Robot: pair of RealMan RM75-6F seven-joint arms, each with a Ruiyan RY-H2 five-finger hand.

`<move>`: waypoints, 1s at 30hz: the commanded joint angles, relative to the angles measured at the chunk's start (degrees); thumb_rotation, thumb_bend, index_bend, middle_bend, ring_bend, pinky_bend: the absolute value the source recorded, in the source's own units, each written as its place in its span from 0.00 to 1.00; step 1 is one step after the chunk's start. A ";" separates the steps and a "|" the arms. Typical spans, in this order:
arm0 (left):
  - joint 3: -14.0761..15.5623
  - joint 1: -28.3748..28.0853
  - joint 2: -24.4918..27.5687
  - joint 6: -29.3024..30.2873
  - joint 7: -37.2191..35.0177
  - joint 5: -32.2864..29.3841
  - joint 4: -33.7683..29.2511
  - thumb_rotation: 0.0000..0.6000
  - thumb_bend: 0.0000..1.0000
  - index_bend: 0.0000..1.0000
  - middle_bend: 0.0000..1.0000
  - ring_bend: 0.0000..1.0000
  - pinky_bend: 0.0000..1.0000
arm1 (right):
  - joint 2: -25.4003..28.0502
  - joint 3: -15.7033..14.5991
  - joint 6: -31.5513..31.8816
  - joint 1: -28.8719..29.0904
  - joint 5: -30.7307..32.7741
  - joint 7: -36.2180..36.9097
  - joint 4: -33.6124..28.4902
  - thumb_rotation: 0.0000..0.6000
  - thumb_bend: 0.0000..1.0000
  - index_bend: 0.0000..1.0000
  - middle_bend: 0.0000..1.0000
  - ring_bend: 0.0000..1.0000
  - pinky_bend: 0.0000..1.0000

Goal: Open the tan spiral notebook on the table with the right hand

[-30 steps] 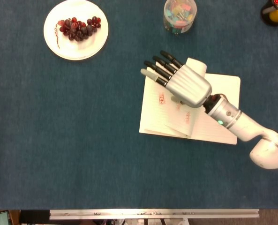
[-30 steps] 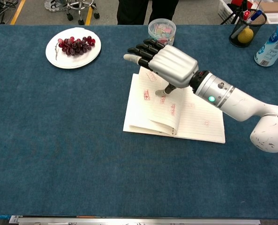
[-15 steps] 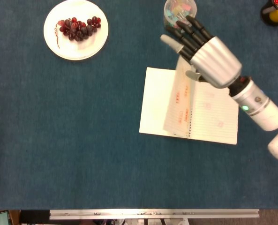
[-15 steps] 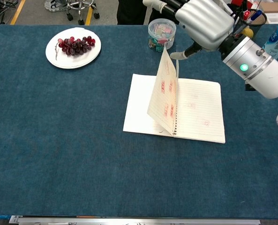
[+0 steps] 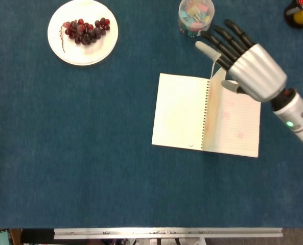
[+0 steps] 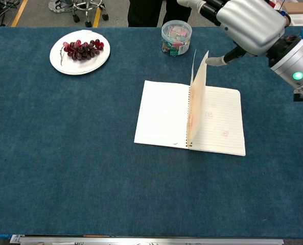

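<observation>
Open near the middle of the blue surface [image 5: 90, 153]: the spiral notebook [image 5: 182, 112], flat left page blank, right page ruled with faint red marks (too small to read). Standing upright along the spiral, a few leaves [image 6: 198, 97], seen almost edge-on from the head view, so hard to count. Raised above the notebook's far right corner, the right hand [image 5: 246, 64], silver back toward the cameras, dark fingers [image 5: 223, 43] stretched out and slightly apart, holding nothing; thumb tip close to the top edge of the standing leaves, touching or just clear impossible to tell. In the chest view, the fingers cut off by the top edge of the picture, and the forearm running out at the right edge. Left hand nowhere in either view. At the far left, a white plate [image 5: 56, 43] with a bunch of red grapes [image 5: 85, 29]. Beyond the notebook, a clear round tub [image 5: 195, 16] of coloured bits, contents not identifiable. Far right corner: a dark pen cup [image 6: 267, 31], partly behind the hand.
</observation>
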 commanded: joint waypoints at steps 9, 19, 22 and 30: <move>0.00 -0.28 -0.24 -0.44 -0.09 0.12 0.31 1.00 0.41 0.14 0.11 0.10 0.14 | 5.52 -4.59 1.71 -5.90 -1.83 -3.08 -2.69 1.00 0.02 0.00 0.08 0.00 0.02; 0.16 -0.20 -0.17 -0.22 -0.03 0.45 0.00 1.00 0.41 0.14 0.11 0.10 0.14 | -4.30 -4.44 -6.75 -3.58 -0.47 -4.07 6.80 1.00 0.01 0.00 0.00 0.00 0.00; 0.14 -0.03 -0.07 0.02 -0.20 0.33 0.01 1.00 0.41 0.14 0.11 0.10 0.14 | -8.44 -4.11 -9.41 -2.05 -0.28 -4.62 10.84 1.00 0.00 0.00 0.00 0.00 0.00; 0.23 0.21 0.12 0.32 -0.19 0.38 -0.11 1.00 0.41 0.14 0.11 0.10 0.14 | -18.26 -2.61 -10.99 1.46 -0.74 -5.84 18.58 1.00 0.00 0.00 0.00 0.00 0.00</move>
